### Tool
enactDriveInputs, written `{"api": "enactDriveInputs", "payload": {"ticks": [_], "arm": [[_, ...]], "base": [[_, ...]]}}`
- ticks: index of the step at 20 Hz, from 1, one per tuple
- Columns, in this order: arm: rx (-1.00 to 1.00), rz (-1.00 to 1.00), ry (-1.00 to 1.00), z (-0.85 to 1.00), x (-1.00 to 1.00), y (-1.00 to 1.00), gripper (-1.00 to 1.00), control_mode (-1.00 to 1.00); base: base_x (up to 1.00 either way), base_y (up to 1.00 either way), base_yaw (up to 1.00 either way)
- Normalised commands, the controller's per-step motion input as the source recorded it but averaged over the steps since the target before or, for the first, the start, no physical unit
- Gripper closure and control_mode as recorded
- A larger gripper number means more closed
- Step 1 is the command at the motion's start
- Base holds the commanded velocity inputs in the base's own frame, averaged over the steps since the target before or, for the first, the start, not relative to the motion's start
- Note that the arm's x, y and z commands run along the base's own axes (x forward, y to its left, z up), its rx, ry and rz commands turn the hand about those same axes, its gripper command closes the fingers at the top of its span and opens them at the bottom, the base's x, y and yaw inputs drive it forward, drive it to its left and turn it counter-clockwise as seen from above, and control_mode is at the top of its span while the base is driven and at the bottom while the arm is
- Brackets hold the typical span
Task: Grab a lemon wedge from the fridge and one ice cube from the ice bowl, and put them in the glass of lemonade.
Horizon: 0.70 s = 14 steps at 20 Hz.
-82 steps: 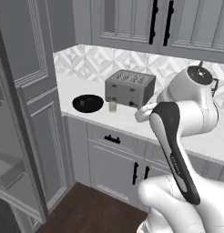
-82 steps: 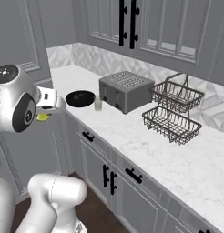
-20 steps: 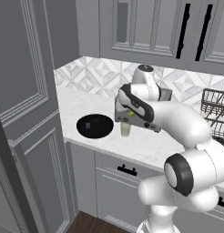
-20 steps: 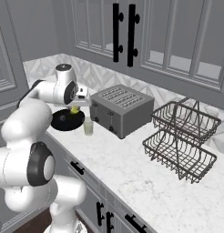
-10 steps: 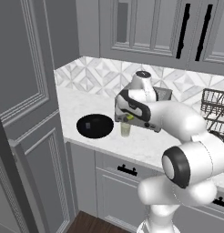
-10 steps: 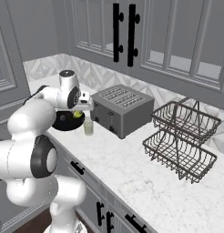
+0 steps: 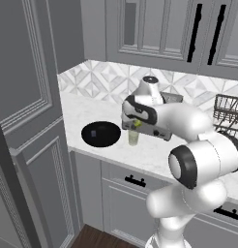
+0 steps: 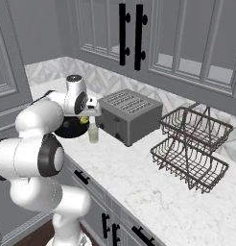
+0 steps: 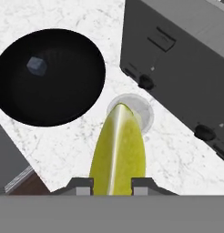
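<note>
Two finger tips are pinching the lemon wedge (image 9: 117, 152) btwn them, jaws only partly closed since the wedge is filling the gap; gripper (image 9: 112, 183) is gripping it at its near end so the long body is sticking out ahead, pointing toward the glass. In the left base view the wedge (image 7: 137, 124) is showing as a small yellow bit just above the glass of lemonade (image 7: 133, 137), w/ the gripper (image 7: 136, 127) hanging over the rim. In the hand view the glass of lemonade (image 9: 143, 110) is sitting right under the wedge tip, so the hand looks lined up for a drop, prob. step 1 of 2 nearing its end. Glass is standing on the white marble counter (image 9: 54, 145), just beside the ice bowl (image 9: 86, 68) on one side and near the toaster (image 9: 177, 50) on the other, tight spot, hence approach from above. One ice cube (image 9: 37, 65) is lying in the bowl, untouched, waiting for the 2nd pick. In the right base view the ice bowl (image 8: 67, 129) is sitting partly behind the arm, and a wire basket rack (image 8: 192, 144) is standing well apart, beyond the toaster.
</note>
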Motion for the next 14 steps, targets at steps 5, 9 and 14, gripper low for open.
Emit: {"api": "enactDriveInputs", "payload": {"ticks": [5,9,14], "arm": [[0.0,0.0,0.17,0.0,0.26,0.0,1.0,-1.0],[0.0,0.0,0.09,0.0,0.25,-0.11,1.0,-1.0],[0.0,0.0,0.0,0.0,0.21,-0.17,1.0,-1.0]], "base": [[0.0,0.0,0.0],[0.0,0.0,0.0],[0.0,0.0,0.0]]}}
